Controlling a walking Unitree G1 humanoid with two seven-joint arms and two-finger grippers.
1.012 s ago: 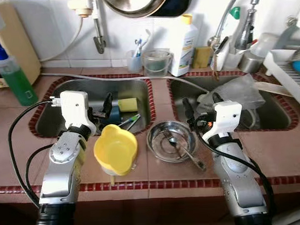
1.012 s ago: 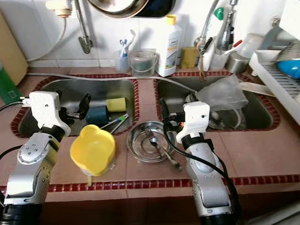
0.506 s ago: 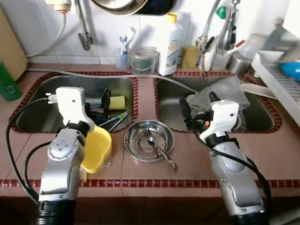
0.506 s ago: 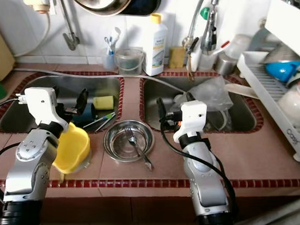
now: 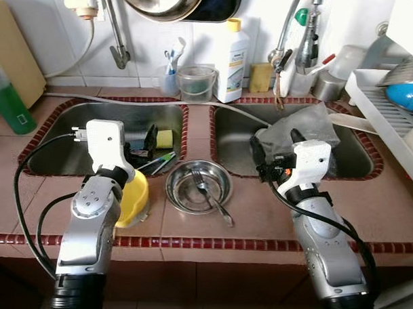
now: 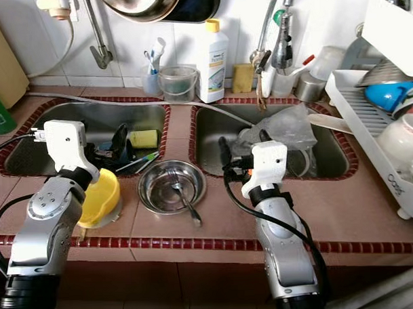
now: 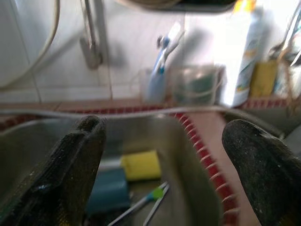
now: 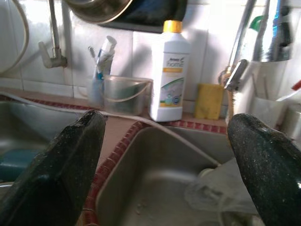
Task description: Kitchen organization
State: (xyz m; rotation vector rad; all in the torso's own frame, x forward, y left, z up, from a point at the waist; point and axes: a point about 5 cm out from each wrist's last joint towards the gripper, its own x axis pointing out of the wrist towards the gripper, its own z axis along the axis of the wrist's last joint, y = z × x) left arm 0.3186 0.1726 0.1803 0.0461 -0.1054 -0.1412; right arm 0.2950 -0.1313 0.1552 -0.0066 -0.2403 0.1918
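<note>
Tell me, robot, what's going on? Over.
Both end effectors open, empty: left over left sink, right over right sink. Steel bowl with fork between. Yellow bowl under left arm.

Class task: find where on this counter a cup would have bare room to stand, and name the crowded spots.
Free: the tiles right of the steel bowl, before the right sink, though the right gripper hovers nearby. Crowded: the back ledge around the white bottle, and both sinks.
</note>
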